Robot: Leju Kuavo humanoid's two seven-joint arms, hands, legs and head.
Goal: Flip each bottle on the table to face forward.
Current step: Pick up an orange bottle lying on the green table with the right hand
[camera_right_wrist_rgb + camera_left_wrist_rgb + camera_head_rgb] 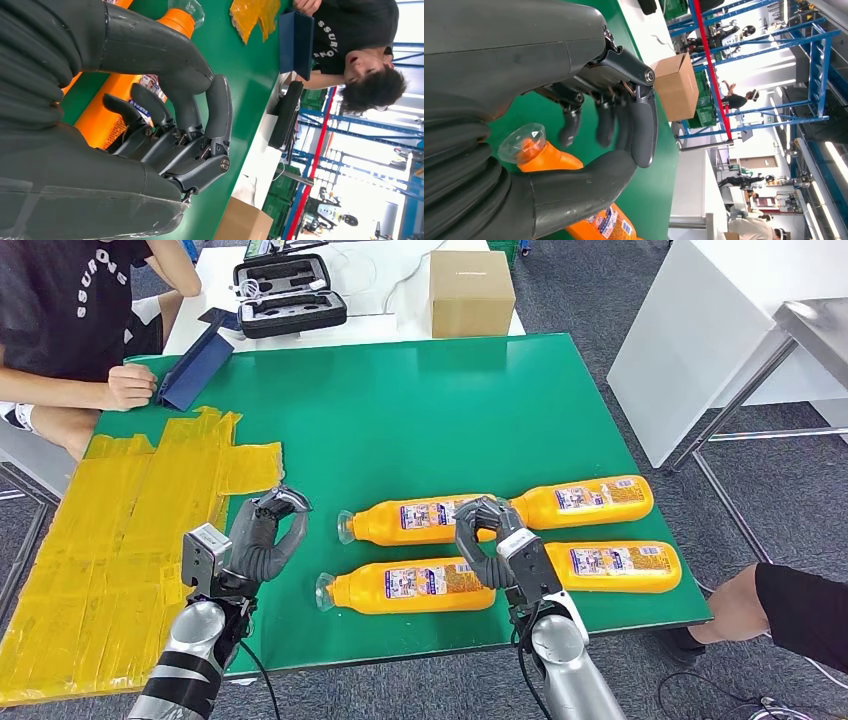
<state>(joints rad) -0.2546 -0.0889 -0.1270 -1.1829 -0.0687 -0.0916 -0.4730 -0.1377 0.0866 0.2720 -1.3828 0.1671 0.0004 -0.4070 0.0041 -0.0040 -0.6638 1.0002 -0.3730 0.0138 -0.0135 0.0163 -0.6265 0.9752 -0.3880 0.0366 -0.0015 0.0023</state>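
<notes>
Bottles lie in two rows on the green table, both hands curled above them

Four orange bottles rest on their sides on the table: rear left bottle, front left bottle, rear right bottle, front right bottle, labels up. Right hand hovers between the rows at the rear left bottle's base, fingers curled; whether it touches the bottle I cannot tell, though the wrist view suggests a loose cage around nothing. Left hand hangs just left of the caps, fingers bent in, holding nothing. To do this step well, the right hand should settle around the bottle's middle, not its tapered end, and roll it without nudging the neighbour
</notes>
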